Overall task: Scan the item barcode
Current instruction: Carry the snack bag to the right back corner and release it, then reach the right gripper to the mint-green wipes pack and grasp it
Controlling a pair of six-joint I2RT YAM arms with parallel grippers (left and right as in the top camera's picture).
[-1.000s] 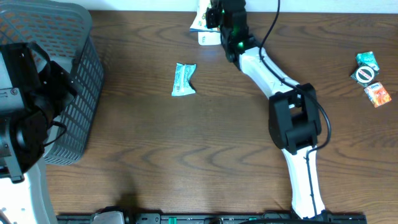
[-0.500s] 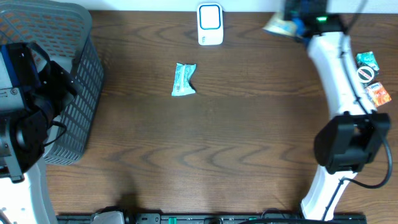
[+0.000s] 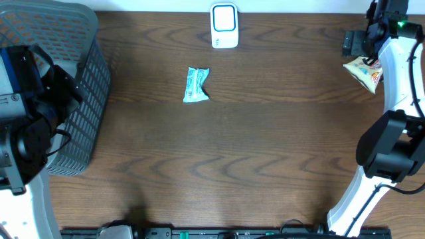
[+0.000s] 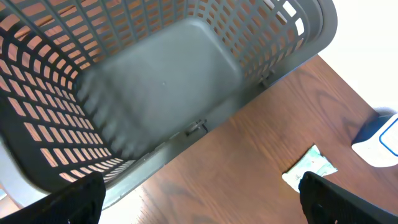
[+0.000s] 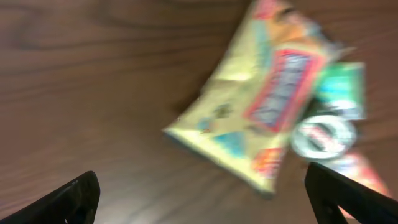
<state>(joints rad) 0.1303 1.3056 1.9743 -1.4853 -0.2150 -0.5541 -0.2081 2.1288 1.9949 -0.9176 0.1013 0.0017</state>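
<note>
Overhead first: the right gripper [image 3: 354, 45] hung at the far right of the table [image 3: 265, 146]. The yellow snack packet [image 3: 362, 70] lay on the wood just beside it, outside the fingers. The scanner [image 3: 224, 26] stood well apart at the far edge, with a teal packet [image 3: 197, 85] near it.

Left wrist view: the left gripper [image 4: 199, 202] was spread wide, nothing between its tips, over the grey basket [image 4: 155, 87].

Right wrist view, blurred: the jaws stood wide at the lower corners. The yellow packet lay loose ahead of them, its right end against some small wrappers [image 5: 329, 118].
</note>
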